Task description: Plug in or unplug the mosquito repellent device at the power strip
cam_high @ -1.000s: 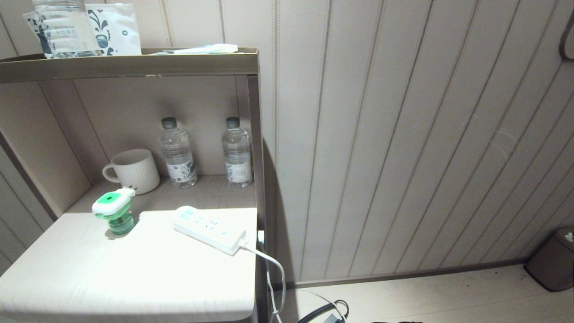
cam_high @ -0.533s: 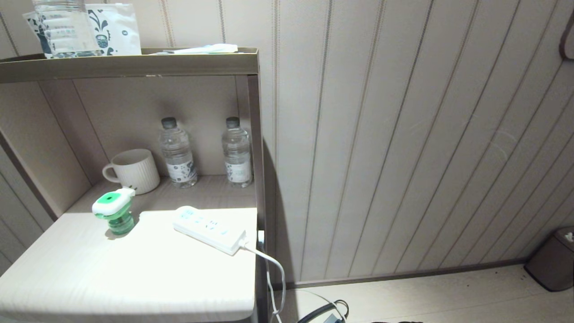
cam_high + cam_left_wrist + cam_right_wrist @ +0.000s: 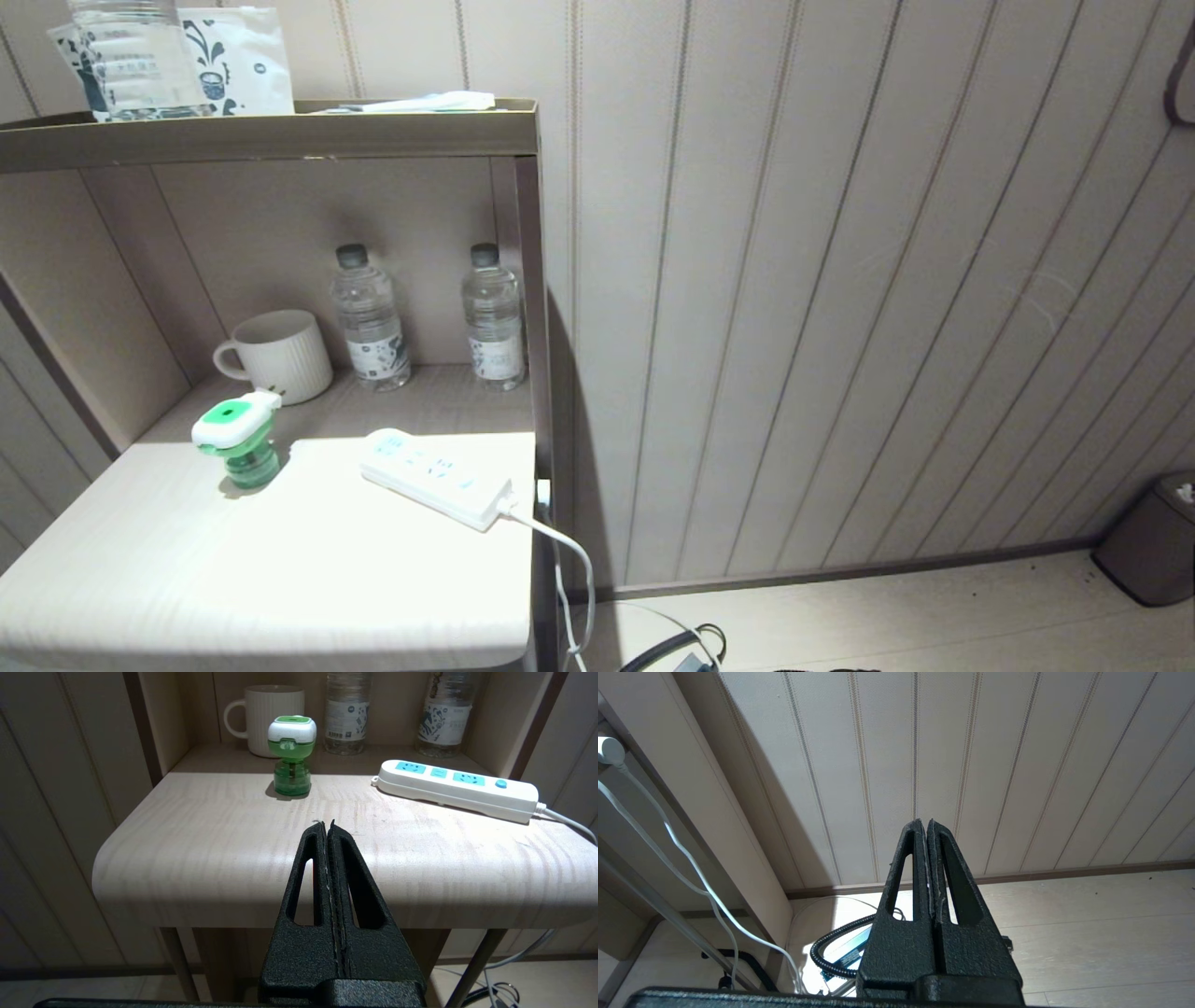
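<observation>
The mosquito repellent device (image 3: 233,441) (image 3: 291,751), a green bottle under a white head with a green centre, stands upright and unplugged at the back left of the pale wooden table (image 3: 280,579). To its right lies the white power strip (image 3: 437,477) (image 3: 458,789) with nothing in its sockets, its cable (image 3: 569,560) dropping off the table's right edge. My left gripper (image 3: 327,823) is shut and empty, hovering before the table's front edge, well short of the device. Off to the right of the table, my right gripper (image 3: 924,822) is shut and empty, facing the wall panelling low down.
A white ribbed mug (image 3: 277,356) and two clear water bottles (image 3: 371,319) (image 3: 493,317) stand in the shelf recess behind the device. A top shelf (image 3: 271,131) overhangs them. A dark bin (image 3: 1153,537) sits on the floor at the far right; cables lie under the table.
</observation>
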You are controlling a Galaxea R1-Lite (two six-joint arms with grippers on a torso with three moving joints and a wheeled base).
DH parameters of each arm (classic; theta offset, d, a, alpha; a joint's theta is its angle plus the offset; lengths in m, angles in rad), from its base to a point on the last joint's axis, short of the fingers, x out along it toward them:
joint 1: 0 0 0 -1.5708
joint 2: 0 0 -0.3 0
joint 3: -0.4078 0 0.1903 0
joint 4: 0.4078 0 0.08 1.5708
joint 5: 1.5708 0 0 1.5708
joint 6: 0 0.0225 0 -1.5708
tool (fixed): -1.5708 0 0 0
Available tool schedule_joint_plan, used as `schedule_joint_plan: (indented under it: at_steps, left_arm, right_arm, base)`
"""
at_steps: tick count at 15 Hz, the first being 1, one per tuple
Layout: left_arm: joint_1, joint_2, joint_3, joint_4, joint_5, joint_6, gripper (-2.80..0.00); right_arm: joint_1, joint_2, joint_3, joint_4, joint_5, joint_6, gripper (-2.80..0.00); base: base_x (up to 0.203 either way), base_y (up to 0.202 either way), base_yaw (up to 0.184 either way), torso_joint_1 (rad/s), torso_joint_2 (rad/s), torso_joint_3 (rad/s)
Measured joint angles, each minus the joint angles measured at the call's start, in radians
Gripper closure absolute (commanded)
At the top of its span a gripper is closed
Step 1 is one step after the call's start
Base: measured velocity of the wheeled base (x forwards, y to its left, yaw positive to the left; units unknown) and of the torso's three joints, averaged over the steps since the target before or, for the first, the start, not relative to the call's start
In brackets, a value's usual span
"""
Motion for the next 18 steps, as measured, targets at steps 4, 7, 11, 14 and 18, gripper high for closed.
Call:
schedule_joint_plan:
  at_steps: [4, 7, 11, 14, 18]
  left_arm:
    - [0.000, 0.000, 0.000, -0.001, 0.000, 0.001, 0.00]
    - [0.000, 0.000, 0.000, 0.007, 0.000, 0.006, 0.00]
    - [0.000, 0.000, 0.000, 0.036, -0.003, 0.008, 0.00]
    - [0.000, 0.000, 0.000, 0.036, -0.003, 0.008, 0.00]
    - [0.000, 0.000, 0.000, 0.036, -0.003, 0.008, 0.00]
  right_arm:
    - [0.000, 0.000, 0.000, 0.000, 0.000, 0.000, 0.00]
    - [0.000, 0.000, 0.000, 0.000, 0.000, 0.000, 0.00]
    - [0.000, 0.000, 0.000, 0.000, 0.000, 0.000, 0.00]
    - [0.000, 0.000, 0.000, 0.000, 0.000, 0.000, 0.00]
    - [0.000, 0.000, 0.000, 0.000, 0.000, 0.000, 0.00]
  base:
    - [0.000, 0.000, 0.000, 0.000, 0.00, 0.000]
    - [0.000, 0.000, 0.000, 0.000, 0.00, 0.000]
    - [0.000, 0.000, 0.000, 0.000, 0.00, 0.000]
    - [0.000, 0.000, 0.000, 0.000, 0.00, 0.000]
    - [0.000, 0.000, 0.000, 0.000, 0.00, 0.000]
